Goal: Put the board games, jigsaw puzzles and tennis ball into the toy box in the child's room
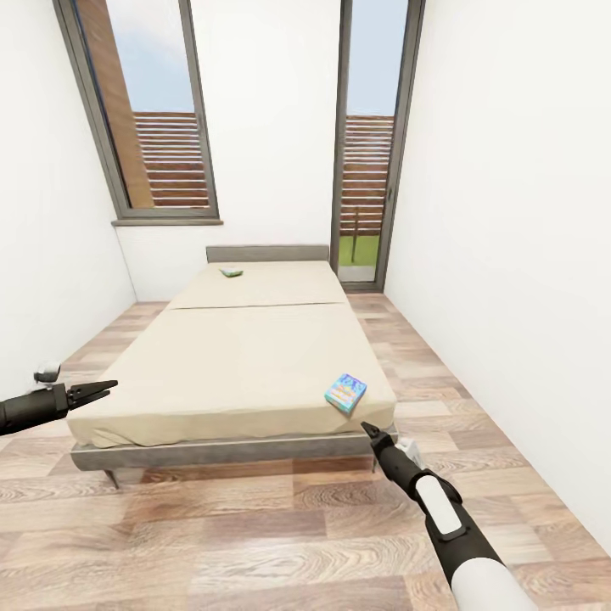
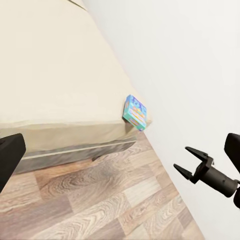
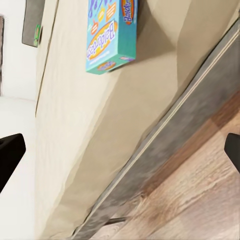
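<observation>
A smaller blue board game (image 1: 345,393) lies flat on the near right corner of the bed (image 1: 246,356). Another board game, green-edged (image 1: 231,272), rests far off by the headboard. My right gripper (image 1: 371,431) hovers open just below and in front of the blue box, over the bed's grey frame edge. In the right wrist view the blue box (image 3: 111,35) lies ahead on the mattress, apart from the fingers (image 3: 10,160). My left gripper (image 1: 102,390) is open and empty at the bed's near left corner. The left wrist view shows the blue box (image 2: 135,112) and the right gripper (image 2: 181,158).
White walls close in on both sides of the bed. A tall window (image 1: 153,110) and a glass door (image 1: 369,144) stand at the far end. Wood plank floor (image 1: 255,535) runs in front of the bed and along its right side.
</observation>
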Robot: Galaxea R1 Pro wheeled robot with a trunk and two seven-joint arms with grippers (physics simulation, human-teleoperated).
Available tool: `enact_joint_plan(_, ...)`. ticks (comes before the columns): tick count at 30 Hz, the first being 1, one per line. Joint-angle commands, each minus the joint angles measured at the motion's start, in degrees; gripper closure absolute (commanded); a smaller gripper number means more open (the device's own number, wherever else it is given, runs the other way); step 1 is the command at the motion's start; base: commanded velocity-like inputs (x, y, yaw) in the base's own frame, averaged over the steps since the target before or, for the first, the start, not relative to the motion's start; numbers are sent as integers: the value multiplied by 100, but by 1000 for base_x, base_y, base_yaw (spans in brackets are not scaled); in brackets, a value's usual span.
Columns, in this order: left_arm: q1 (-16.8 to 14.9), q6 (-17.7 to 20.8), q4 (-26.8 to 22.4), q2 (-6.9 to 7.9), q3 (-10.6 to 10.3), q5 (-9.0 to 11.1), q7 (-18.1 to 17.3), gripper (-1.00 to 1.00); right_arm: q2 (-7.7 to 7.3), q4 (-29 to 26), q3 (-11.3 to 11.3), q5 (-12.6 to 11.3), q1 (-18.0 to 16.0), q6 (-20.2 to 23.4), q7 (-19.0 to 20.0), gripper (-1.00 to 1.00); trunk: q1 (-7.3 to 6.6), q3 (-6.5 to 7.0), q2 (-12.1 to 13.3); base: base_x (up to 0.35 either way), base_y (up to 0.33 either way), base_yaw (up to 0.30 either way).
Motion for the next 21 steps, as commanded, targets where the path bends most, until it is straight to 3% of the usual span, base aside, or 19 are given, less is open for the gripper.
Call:
enact_joint_plan(1, -4, 60, 1, 1, 2, 3, -21, -100, 9, -3, -38, -25, -4, 47, 41, -100, -1, -6, -2, 0, 0, 0)
enact_joint_plan(13, -4, 60, 1, 2, 2, 9, -27, -100, -1, 4, -52, -23, -4, 40, 145, -100, -1, -6, -2, 0, 0, 0)
enact_joint_plan(17, -4, 60, 1, 1, 1, 11, -27, -100, -3, 5, -56, -23, -4, 37, 153, -100, 87, -78, -163, 0, 0, 0)
enact_joint_plan(21, -5, 60, 1, 1, 1, 11, -27, -100, 2, 5, -57, -23, -4, 37, 156, -100, 87, -78, -163, 0, 0, 0)
